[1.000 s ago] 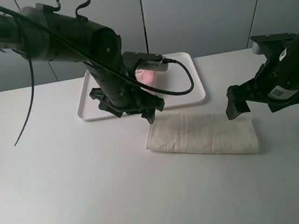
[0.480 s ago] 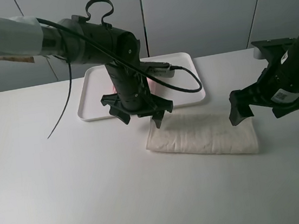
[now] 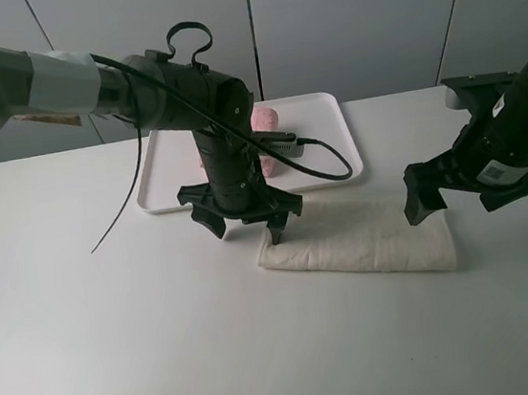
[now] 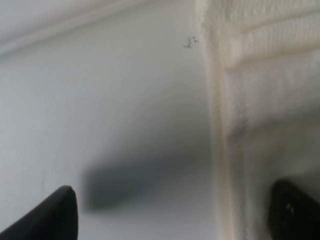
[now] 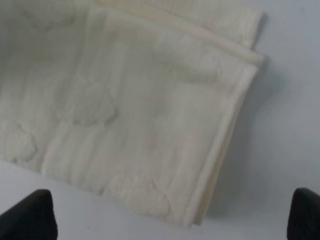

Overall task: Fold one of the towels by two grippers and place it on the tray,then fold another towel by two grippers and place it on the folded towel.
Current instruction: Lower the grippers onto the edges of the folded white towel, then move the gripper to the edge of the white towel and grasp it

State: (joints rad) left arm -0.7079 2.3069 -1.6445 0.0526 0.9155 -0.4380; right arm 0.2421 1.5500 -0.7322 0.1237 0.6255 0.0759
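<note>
Grey wall panels behind a white surface (image 3: 119,350). Upper centre of the high view: tray (image 3: 334,141) with the pink towel (image 3: 265,118) on it, mostly hidden by the left arm. Centre-right, just below the tray: cream towel (image 3: 365,238), lying as a long folded strip.

Step, by my reading: second towel, next fold or lift.

Pose:
- The left end effector (image 3: 246,230) points down at the strip's left end, fingers apart, one over cloth and one over bare surface. Contact unclear.
- The right end effector (image 3: 457,199) is tilted above the right end, fingers apart, holding nothing.

Next move: both descend and pinch their ends together.
</note>
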